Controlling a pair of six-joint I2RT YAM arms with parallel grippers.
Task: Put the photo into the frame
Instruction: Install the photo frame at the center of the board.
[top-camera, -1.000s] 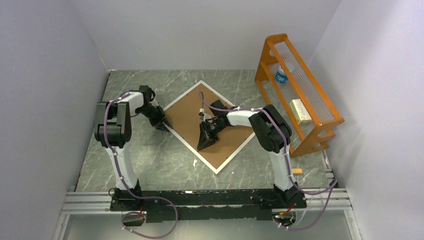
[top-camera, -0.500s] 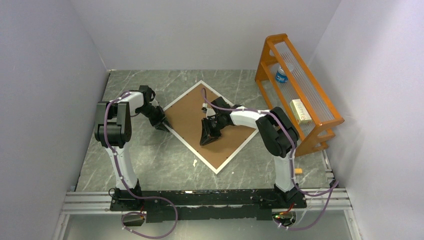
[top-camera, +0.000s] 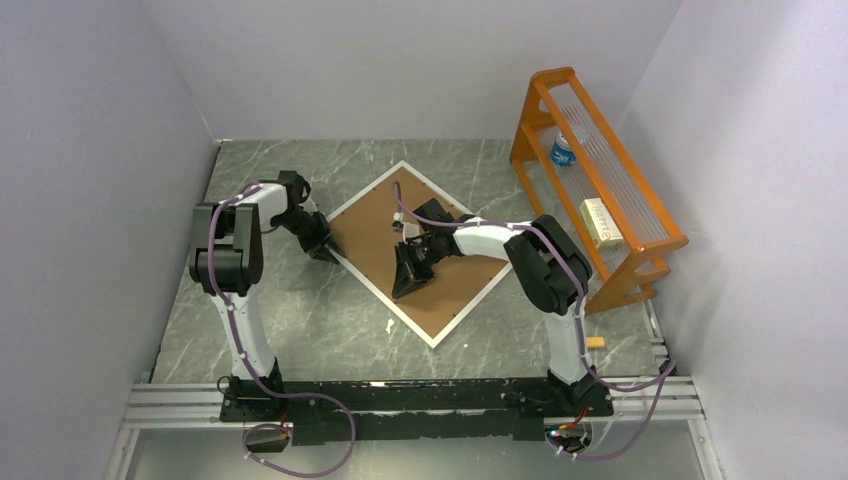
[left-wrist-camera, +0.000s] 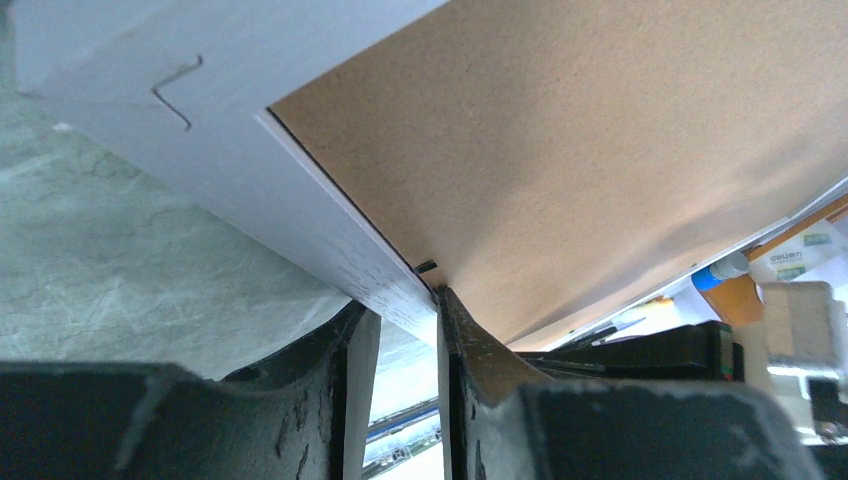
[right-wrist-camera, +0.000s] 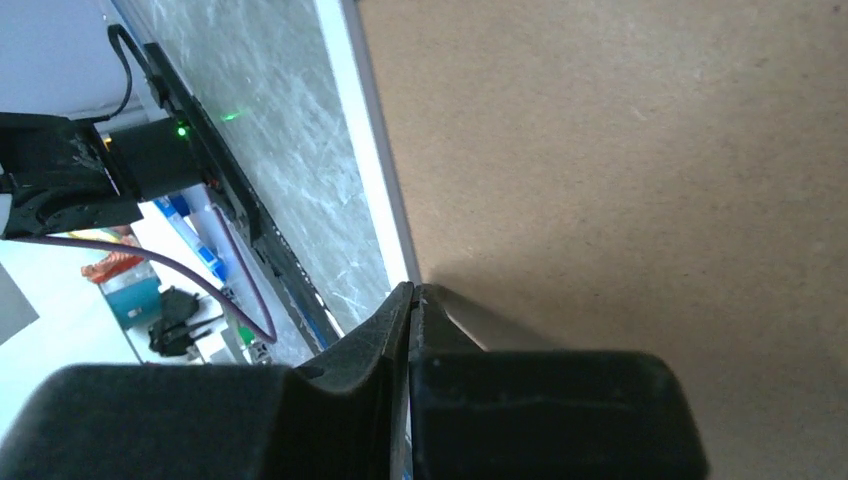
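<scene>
The frame (top-camera: 365, 190) lies face down as a diamond on the table, its narrow white border round a brown backing board (top-camera: 370, 235). My left gripper (top-camera: 325, 250) is at the frame's left corner. In the left wrist view its fingers (left-wrist-camera: 470, 340) are shut on the white rim (left-wrist-camera: 200, 130) beside the board (left-wrist-camera: 600, 130). My right gripper (top-camera: 400, 292) is low over the board near the lower-left border. In the right wrist view its jaws (right-wrist-camera: 412, 290) are shut with nothing between them, tips on the board (right-wrist-camera: 620, 150) by the white border (right-wrist-camera: 375, 170). The photo is hidden.
An orange rack (top-camera: 600, 180) stands at the right, holding a bottle (top-camera: 563, 150) and a small box (top-camera: 600, 222). A small white scrap (top-camera: 389, 325) lies on the marble table below the frame, and a small orange piece (top-camera: 597, 342) near the right arm's base. Walls close in on three sides.
My right gripper shifted a little up and right over the backing board, then back down-left. The left arm and the frame have not moved.
</scene>
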